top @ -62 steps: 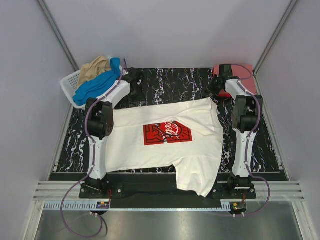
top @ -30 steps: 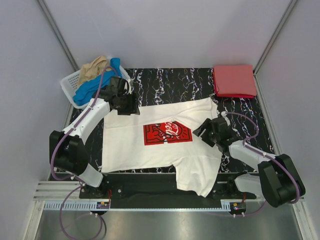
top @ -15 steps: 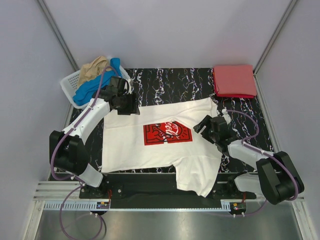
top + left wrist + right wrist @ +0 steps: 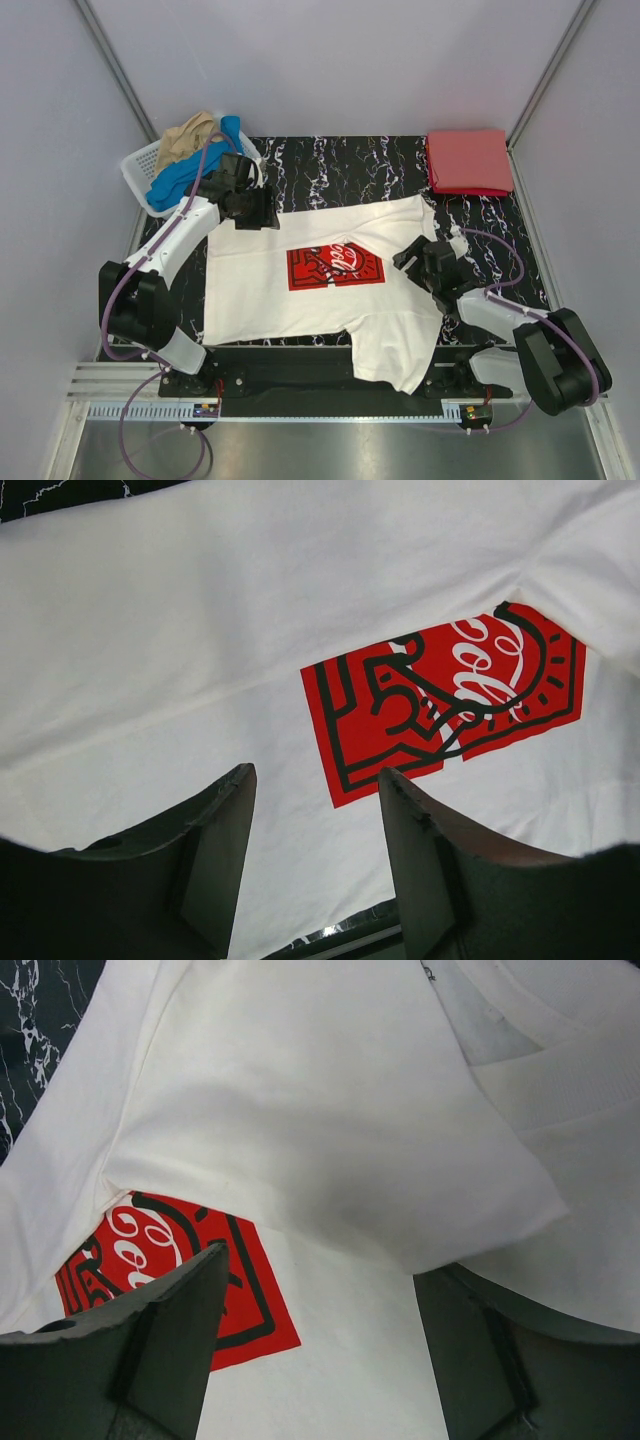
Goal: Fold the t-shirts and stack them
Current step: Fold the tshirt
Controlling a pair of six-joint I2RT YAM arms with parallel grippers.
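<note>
Both arms have swung in from the far end of the black marbled table [image 4: 340,165] since the earliest view, and in the last half-second only the right gripper [image 4: 416,258] has crept a little further towards its own side. Beneath both lies the large white cloth t-shirt [image 4: 260,290], spread print-up, with one lower part draped past the table's near edge beside the right arm's base. The left gripper [image 4: 256,208] hangs over the shirt's far corner on its side, jaws wide apart and empty. The right gripper's jaws are also spread with nothing in them, poised over a doubled-over white flap [image 4: 330,1130] next to the ribbed collar [image 4: 560,1090]. Far ahead of the right gripper sits the folded plain red t-shirt [image 4: 470,160]. Just beyond the left one, the white plastic lattice basket [image 4: 135,172] holds the blue t-shirt [image 4: 185,175] and the tan t-shirt [image 4: 190,135].

My worry is the flap: closing here may catch only its top layer, or flap and body together, and a lift would then bunch the cloth. The overhanging part could drag and skew the shirt, and uneven pinches would likely leave the red chest print [image 4: 335,266] off-centre
</note>
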